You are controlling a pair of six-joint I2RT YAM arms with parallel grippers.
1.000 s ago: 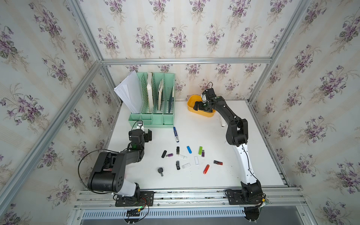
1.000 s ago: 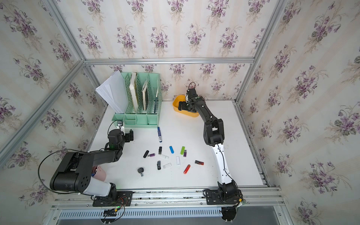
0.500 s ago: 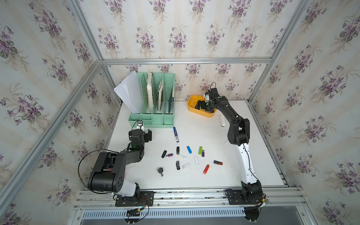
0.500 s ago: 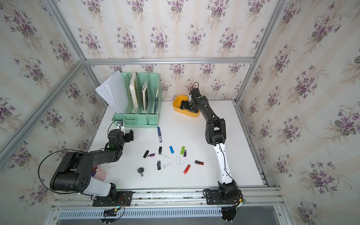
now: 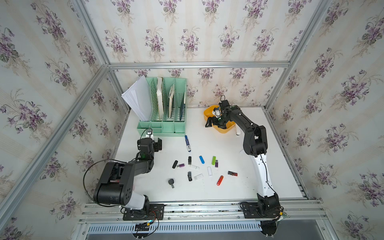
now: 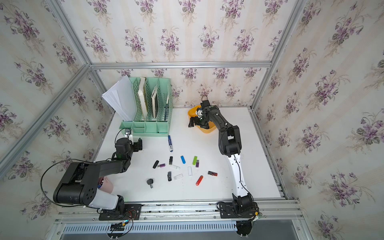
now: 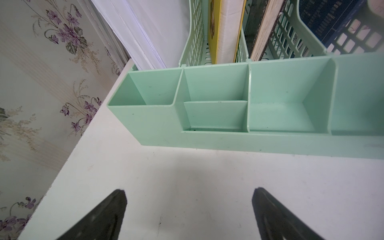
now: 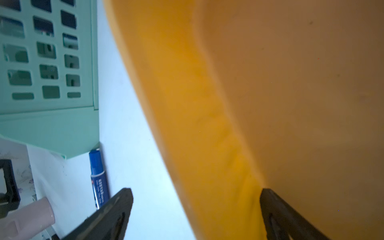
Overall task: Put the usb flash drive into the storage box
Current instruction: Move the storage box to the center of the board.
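Observation:
Several usb flash drives lie loose mid-table in both top views, among them a blue one (image 5: 201, 159), a green one (image 5: 213, 160) and a red one (image 5: 220, 180). The yellow-orange storage box (image 5: 227, 129) (image 6: 208, 130) stands at the back of the table. My right gripper (image 5: 215, 123) (image 6: 197, 123) hangs open at the box's front-left end. In the right wrist view its jaws (image 8: 196, 191) straddle the box's rim (image 8: 187, 104), one finger outside, one inside, holding nothing. My left gripper (image 5: 153, 141) (image 7: 189, 190) rests open and empty over bare table before the green organizer.
The mint-green file organizer (image 5: 164, 126) (image 7: 207, 141) with papers and books stands back left. A blue marker (image 5: 188, 143) (image 8: 99, 180) lies in front of it. A pink cup (image 6: 106, 185) sits behind my left arm. A black key-like item (image 5: 170, 182) lies near the drives.
My right gripper has drawn back from over the box's middle to its front-left rim and dropped lower. The left arm and the drives on the table have not moved.

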